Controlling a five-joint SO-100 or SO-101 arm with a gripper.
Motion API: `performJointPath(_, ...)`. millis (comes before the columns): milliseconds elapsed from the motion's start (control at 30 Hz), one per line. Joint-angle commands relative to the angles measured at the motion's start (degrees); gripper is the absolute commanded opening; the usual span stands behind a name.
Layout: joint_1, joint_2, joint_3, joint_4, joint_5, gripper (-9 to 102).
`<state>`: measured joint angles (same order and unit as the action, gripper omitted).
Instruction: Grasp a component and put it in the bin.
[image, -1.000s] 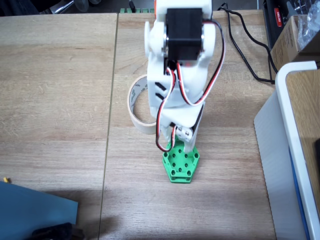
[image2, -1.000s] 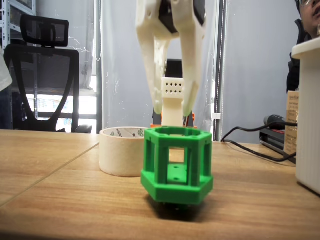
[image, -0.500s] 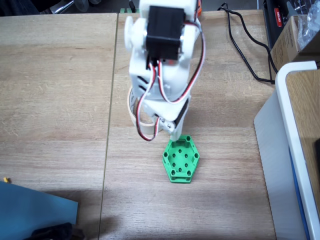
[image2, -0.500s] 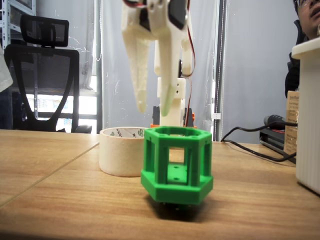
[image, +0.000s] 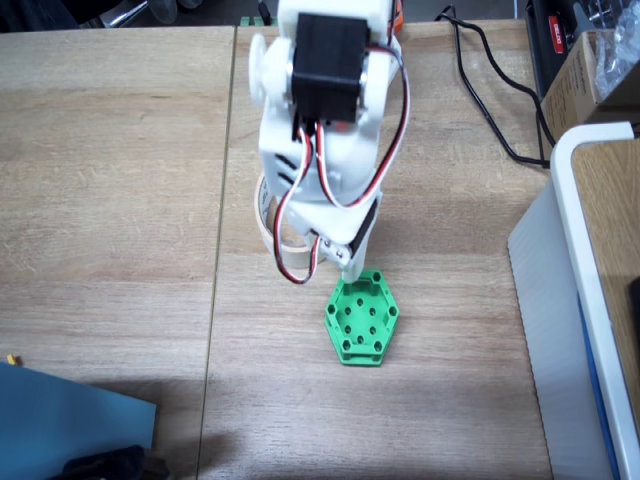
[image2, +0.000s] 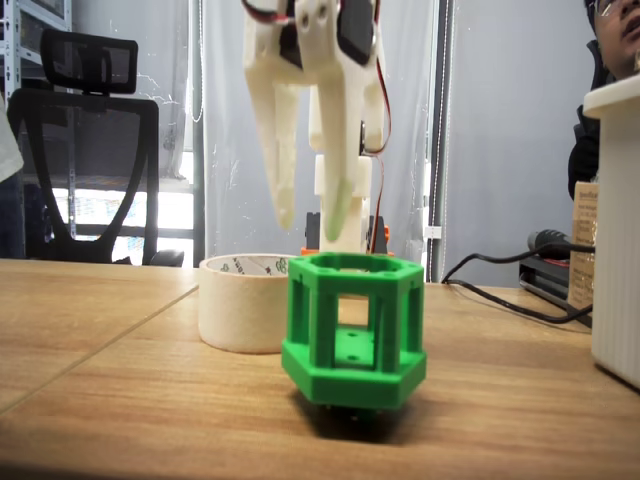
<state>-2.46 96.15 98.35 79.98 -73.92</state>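
The bright green hexagonal plastic component (image: 361, 322) (image2: 353, 331) sits on the wooden table (image: 110, 190), just beside the cream masking-tape ring (image2: 240, 300); above them we see the white gripper (image2: 310, 215) parted, empty.

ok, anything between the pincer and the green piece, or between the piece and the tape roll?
Nothing visible. The pincer hangs open above the green piece, only air between. The tape roll sits just behind it on bare table.

Cream-white plastic arm (image: 325, 150); black servo; red, white, black cables
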Motion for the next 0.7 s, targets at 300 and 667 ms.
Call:
performJointPath(300,0.44,-1.49,-7.12,0.62,-0.35,16)
performJointPath(667,0.53,-6.94,-7.21,0.26,-0.09,16)
